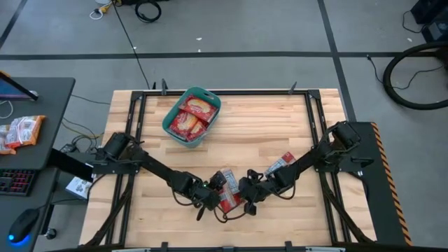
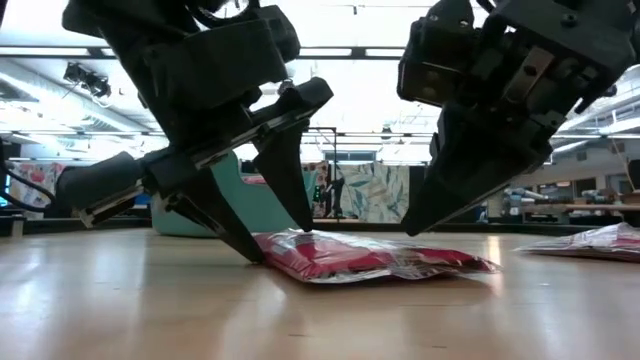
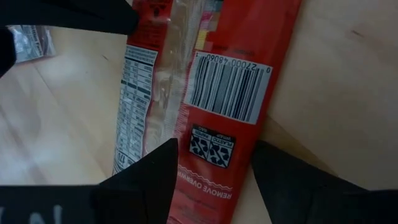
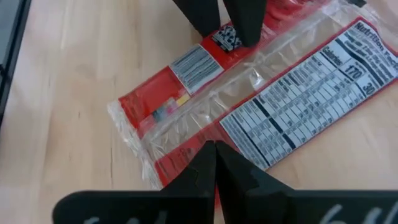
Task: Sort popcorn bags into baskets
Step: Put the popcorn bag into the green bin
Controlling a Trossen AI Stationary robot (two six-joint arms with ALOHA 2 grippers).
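A red popcorn bag (image 1: pixel 228 200) lies flat on the table near its near edge, printed back up, between my two grippers. My left gripper (image 1: pixel 212 194) is open and stands over the bag's barcode side (image 3: pixel 227 93). My right gripper (image 1: pixel 247 194) is shut, its tip over the opposite long side by the nutrition panel (image 4: pixel 298 106). A second red bag (image 1: pixel 280 164) lies under my right arm. The teal basket (image 1: pixel 170 120) at the far side holds several red bags. My left gripper (image 3: pixel 214 180) comes down slanting from the table's left. One fingertip (image 3: pixel 152 177) rests on the bag's back by the clear seam; the other (image 3: pixel 280 180) stands beside the bag's long edge (image 3: pixel 261 134). The bag stays flat on the table. My right gripper (image 4: pixel 214 149) holds its shut fingertips just above the bag's long edge (image 4: pixel 186 155), slanting from the table's right; the bag lies flat under it (image 2: pixel 410 232).
The basket (image 2: pixel 185 222) stands far behind the left gripper. The second bag (image 2: pixel 590 243) lies to the right. Orange-and-white snack packets (image 1: pixel 21 131) sit on a side desk off the table's left. Bare wood lies between the grippers and the basket.
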